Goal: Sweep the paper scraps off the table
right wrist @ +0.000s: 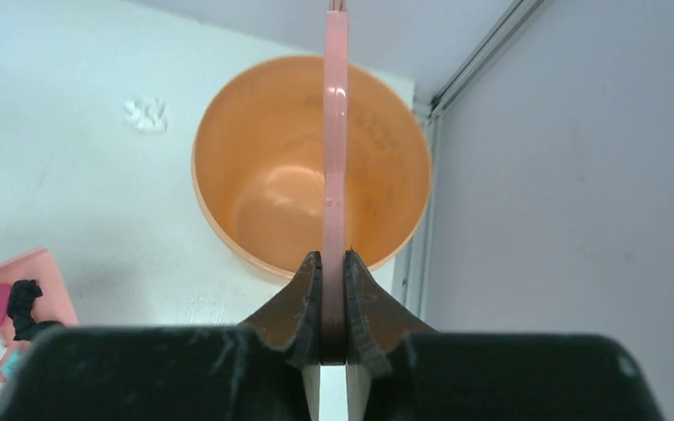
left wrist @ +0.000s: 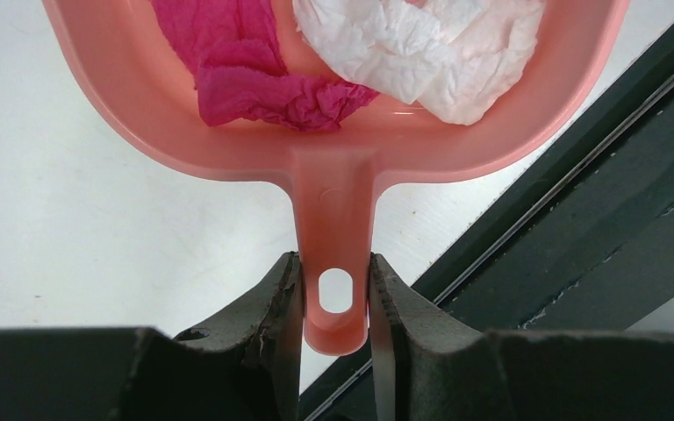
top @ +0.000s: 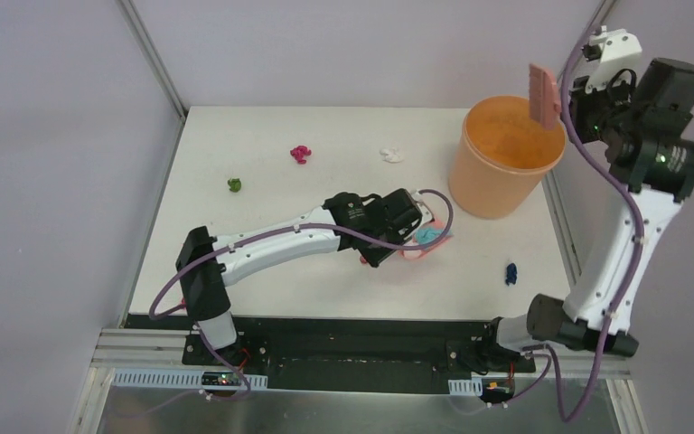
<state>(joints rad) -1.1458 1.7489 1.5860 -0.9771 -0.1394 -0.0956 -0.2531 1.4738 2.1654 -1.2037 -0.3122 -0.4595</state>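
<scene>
My left gripper (left wrist: 334, 298) is shut on the handle of the pink dustpan (left wrist: 333, 167), which is held above the table (top: 429, 237) with magenta (left wrist: 254, 79), white (left wrist: 421, 53), teal and black paper scraps in it. My right gripper (right wrist: 334, 267) is shut on the pink hand brush (right wrist: 335, 132), held high over the orange bucket (top: 504, 154). Loose scraps lie on the white table (top: 262, 136): a green one (top: 233, 184), a magenta one (top: 301, 153), a white one (top: 391, 155) and a dark blue one (top: 511, 272).
The orange bucket (right wrist: 311, 167) stands at the table's far right, seemingly empty inside. A black strip (top: 325, 325) runs along the front edge. Frame rails border the table's left and right sides.
</scene>
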